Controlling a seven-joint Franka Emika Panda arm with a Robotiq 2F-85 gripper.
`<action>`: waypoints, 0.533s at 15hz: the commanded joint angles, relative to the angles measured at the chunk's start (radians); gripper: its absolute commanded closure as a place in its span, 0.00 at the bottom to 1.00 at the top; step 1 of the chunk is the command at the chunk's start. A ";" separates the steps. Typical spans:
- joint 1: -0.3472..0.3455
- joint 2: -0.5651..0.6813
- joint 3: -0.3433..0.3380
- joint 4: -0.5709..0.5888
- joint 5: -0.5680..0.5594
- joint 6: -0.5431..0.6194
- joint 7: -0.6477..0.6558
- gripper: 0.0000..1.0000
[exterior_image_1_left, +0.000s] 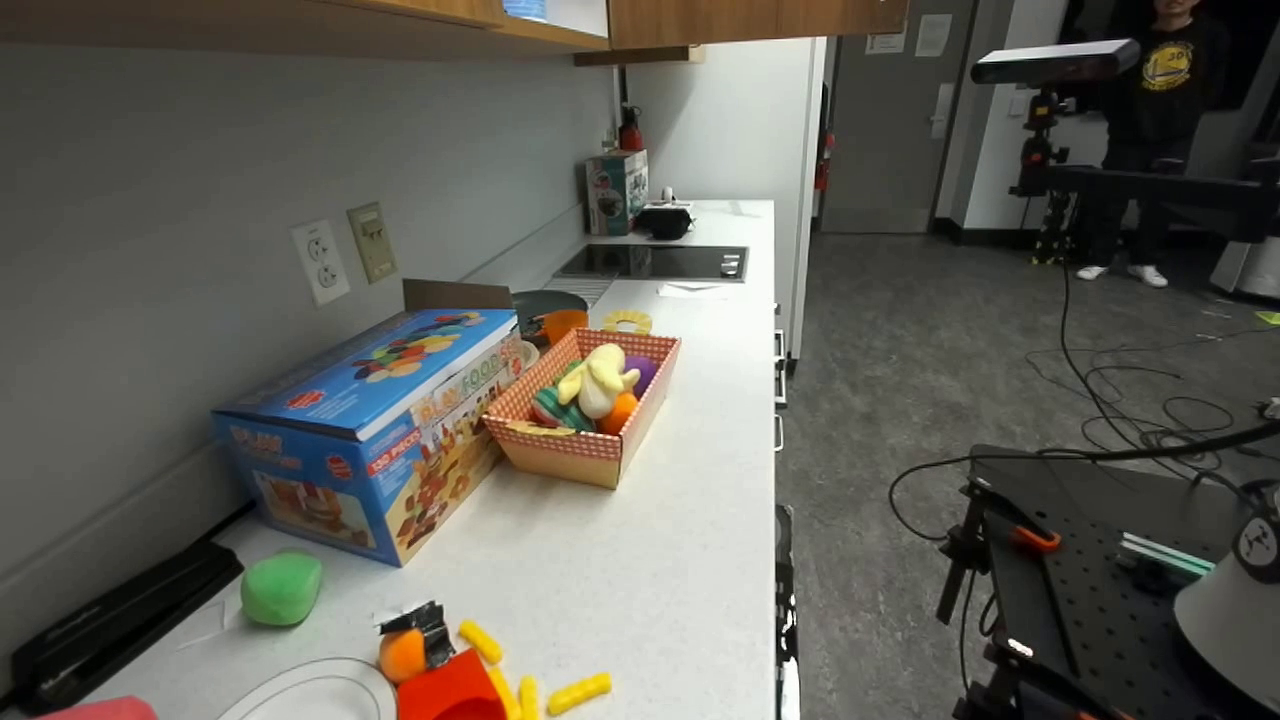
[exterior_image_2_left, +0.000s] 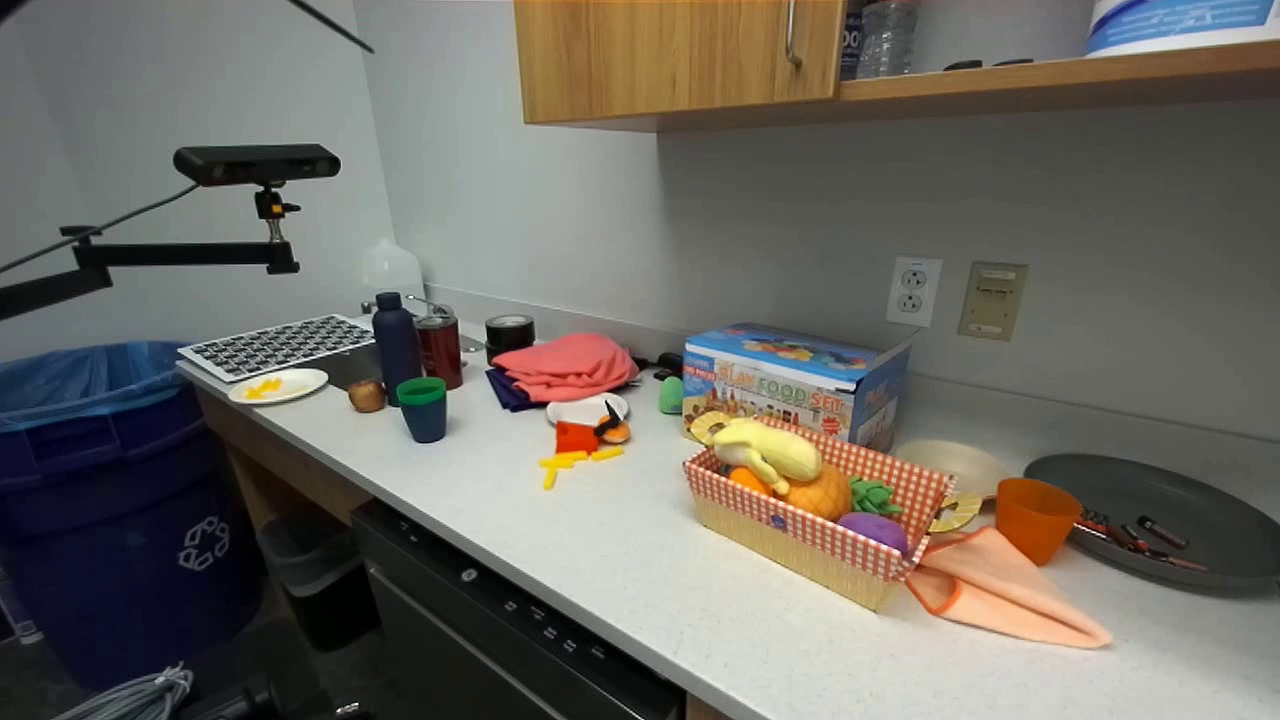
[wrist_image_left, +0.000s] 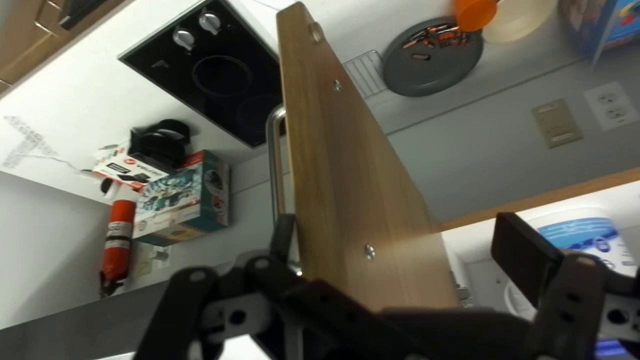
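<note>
Your gripper (wrist_image_left: 400, 237) is released, holding nothing, with its two fingers spread wide around a wooden cabinet door (wrist_image_left: 345, 165) that runs up the middle of the wrist view. The near end of the door lies in the gap between them, closer to the finger on the left of that view. That fingertip (wrist_image_left: 284, 232) sits right by the door's edge and overlaps the lower part of the metal handle (wrist_image_left: 273, 165); you can't tell from here whether it touches either one. The finger on the right stands well apart from the door, facing the side that shows screw heads (wrist_image_left: 369, 251), and partly covers a white container (wrist_image_left: 585, 235) with a blue label. Past the door, on the handle side, you have a black cooktop (wrist_image_left: 220, 75) and a red fire extinguisher (wrist_image_left: 117, 262); on the opposite side, a grey plate (wrist_image_left: 420, 82) carries small items next to an orange cup (wrist_image_left: 472, 15). In both exterior views, a blue play food box (exterior_image_2_left: 780, 385) and a checkered basket (exterior_image_2_left: 785, 548) topped with a toy banana (exterior_image_2_left: 775, 450) stand close together on the white counter (exterior_image_2_left: 570, 545).
</note>
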 joint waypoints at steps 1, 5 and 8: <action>-0.027 0.037 -0.023 0.073 0.104 -0.162 -0.131 0.00; -0.047 0.060 -0.032 0.109 0.125 -0.242 -0.208 0.00; -0.064 0.075 -0.031 0.130 0.128 -0.283 -0.292 0.00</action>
